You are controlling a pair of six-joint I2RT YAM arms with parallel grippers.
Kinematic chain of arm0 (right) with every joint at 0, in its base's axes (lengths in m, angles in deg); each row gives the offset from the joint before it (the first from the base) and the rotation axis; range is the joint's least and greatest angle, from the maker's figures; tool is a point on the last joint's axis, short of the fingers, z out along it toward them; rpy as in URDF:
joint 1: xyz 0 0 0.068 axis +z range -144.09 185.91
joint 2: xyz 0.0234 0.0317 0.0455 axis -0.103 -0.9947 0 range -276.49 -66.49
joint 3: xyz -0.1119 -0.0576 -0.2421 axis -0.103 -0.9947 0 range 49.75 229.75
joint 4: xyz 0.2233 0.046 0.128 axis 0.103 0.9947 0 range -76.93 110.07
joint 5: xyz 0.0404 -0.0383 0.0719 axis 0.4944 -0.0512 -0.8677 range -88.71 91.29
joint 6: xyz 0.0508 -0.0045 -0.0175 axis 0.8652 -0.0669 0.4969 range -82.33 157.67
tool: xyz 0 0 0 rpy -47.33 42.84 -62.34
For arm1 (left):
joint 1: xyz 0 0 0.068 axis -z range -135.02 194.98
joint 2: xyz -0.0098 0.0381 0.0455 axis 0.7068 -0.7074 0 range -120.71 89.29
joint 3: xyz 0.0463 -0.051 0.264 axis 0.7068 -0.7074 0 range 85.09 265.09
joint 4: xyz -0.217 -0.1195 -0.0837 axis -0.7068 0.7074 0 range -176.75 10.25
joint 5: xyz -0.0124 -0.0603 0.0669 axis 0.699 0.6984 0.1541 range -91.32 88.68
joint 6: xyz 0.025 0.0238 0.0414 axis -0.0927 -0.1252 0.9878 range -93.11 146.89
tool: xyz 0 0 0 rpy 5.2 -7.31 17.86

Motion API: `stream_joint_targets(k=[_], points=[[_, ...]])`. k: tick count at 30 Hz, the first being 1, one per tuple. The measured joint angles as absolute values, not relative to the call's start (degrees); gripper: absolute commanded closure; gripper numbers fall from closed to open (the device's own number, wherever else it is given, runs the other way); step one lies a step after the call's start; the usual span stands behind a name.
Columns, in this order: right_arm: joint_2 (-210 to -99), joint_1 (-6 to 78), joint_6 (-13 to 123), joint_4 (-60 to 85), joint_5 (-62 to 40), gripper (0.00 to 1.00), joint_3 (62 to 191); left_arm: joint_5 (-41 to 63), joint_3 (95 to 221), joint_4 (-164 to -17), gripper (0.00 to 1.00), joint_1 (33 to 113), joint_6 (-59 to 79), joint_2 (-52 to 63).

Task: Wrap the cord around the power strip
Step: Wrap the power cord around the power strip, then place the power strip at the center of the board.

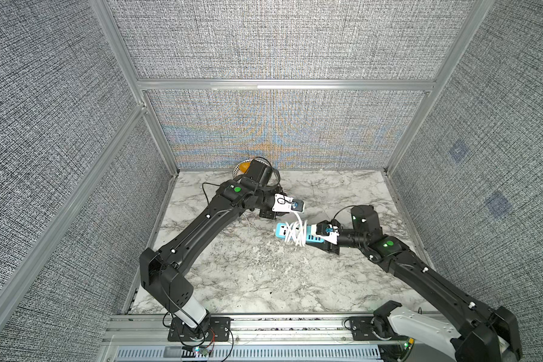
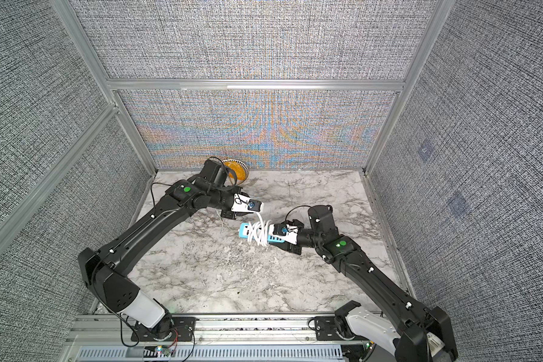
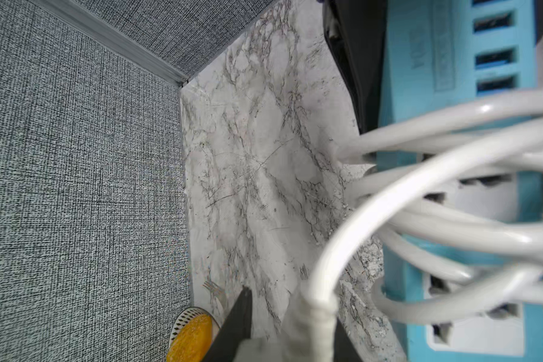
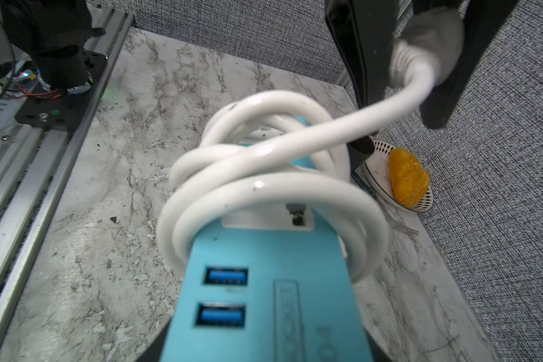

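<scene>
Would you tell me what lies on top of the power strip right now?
Several loops of the cord cross the power strip, over its white socket faces; the USB ports are bare. The loops hide much of the sockets beneath.

You will find the thick white cord [image 4: 264, 150] sheathed in smooth, glossy plastic, with bright highlights along its loops at frame centre. The light-blue rectangular plastic power strip [image 4: 264, 250], lower centre, is smooth with a satin, near-matt finish. The marble-patterned tabletop [image 1: 264, 275] looks smooth, faintly sheened, and scuffed in places. The grey woven cloth wall panels [image 1: 44, 125] are coarse and matt. The silver metal frame rails [image 1: 282, 84] are smooth, dull-brushed. The black arm housings [image 1: 195, 232] are matt plastic. At the right edge, the orange lump [image 4: 408, 178] looks grainy on a glossy white patterned dish [image 4: 378, 170].
</scene>
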State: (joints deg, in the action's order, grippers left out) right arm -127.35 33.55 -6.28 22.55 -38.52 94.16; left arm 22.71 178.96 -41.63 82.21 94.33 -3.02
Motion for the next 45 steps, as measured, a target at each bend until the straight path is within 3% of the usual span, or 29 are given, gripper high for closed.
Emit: stream_joint_targets(k=[13,32,45], points=[[-127.0,30.69,6.95,7.64,-51.02,1.0,86.57,31.96,172.97,-46.46,0.94,80.48,88.47,-4.22],[-129.53,29.59,31.67,-29.34,-49.97,1.0,71.45,47.35,163.05,-66.57,0.84,78.6,61.19,-8.0],[-134.14,29.59,36.13,-34.65,-52.42,1.0,69.52,49.58,154.08,-74.81,0.77,78.14,52.49,-8.62]])
